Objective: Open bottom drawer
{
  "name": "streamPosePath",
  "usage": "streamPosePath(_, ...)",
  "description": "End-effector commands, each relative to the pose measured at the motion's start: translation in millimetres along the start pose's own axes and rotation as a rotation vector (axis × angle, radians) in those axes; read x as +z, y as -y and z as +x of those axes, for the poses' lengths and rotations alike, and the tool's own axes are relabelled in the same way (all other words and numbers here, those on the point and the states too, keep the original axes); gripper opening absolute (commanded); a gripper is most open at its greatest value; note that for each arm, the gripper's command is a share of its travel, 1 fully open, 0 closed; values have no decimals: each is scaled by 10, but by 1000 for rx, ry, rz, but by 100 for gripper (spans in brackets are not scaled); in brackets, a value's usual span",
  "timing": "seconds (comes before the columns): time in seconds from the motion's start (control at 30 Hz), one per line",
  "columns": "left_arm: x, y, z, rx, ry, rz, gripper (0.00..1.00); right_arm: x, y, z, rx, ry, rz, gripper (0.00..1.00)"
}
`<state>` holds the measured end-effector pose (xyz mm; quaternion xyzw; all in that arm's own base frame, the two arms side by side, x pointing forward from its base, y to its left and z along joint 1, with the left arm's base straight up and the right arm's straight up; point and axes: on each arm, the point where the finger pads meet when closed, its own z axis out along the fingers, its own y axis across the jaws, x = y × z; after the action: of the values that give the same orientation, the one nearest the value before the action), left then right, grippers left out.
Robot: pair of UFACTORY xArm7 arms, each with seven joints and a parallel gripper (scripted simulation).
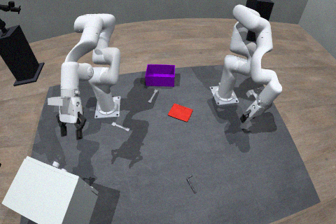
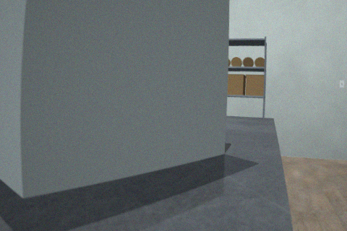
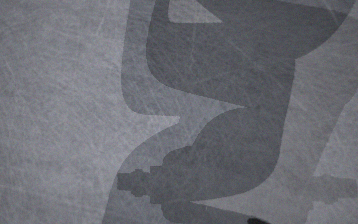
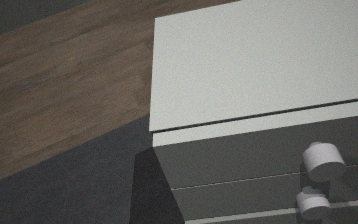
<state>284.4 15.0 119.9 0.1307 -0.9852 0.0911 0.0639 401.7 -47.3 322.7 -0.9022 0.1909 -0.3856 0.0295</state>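
Observation:
The cabinet (image 1: pixel 41 189) (image 2: pixel 126 90) (image 4: pixel 255 65) stands upright at the lower left of the top view. In the right wrist view its front shows an upper knob (image 4: pixel 324 162) and a lower knob (image 4: pixel 313 204), with thin seams and a pale strip low down. The bottom drawer cannot be made out, so how far it stands open cannot be told. My right gripper (image 1: pixel 71 136) is open and empty, pointing down, in front of the cabinet's knob side and clear of it. My left gripper (image 1: pixel 246 123) is open and empty, far from the cabinet.
A purple box (image 1: pixel 160 81) stands at the back between the arms. A red plate (image 1: pixel 180 113), two white bone-shaped pieces (image 1: pixel 153 96) (image 1: pixel 120 127) and a hex key (image 1: pixel 191 184) lie on the dark mat (image 1: pixel 234 182). A black pedestal (image 1: pixel 17 56) stands behind at left.

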Motion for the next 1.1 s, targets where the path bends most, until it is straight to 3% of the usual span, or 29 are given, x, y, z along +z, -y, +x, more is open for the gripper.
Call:
streamPosePath(0.0,-10,3,-9,0,3,0,100,-7,-228,14,-50,44,-42,100)
streamPosePath(0.4,-10,3,-9,0,3,0,100,-68,-832,-55,-146,159,-137,100)
streamPosePath(0.67,-10,3,-9,0,3,0,100,-70,-843,-57,-148,161,-138,100)
streamPosePath(0.7,-10,3,-9,0,3,0,100,-70,-843,-57,-148,161,-138,60)
streamPosePath(1.07,-10,3,-9,0,3,0,100,-25,-839,7,-147,161,-140,60)
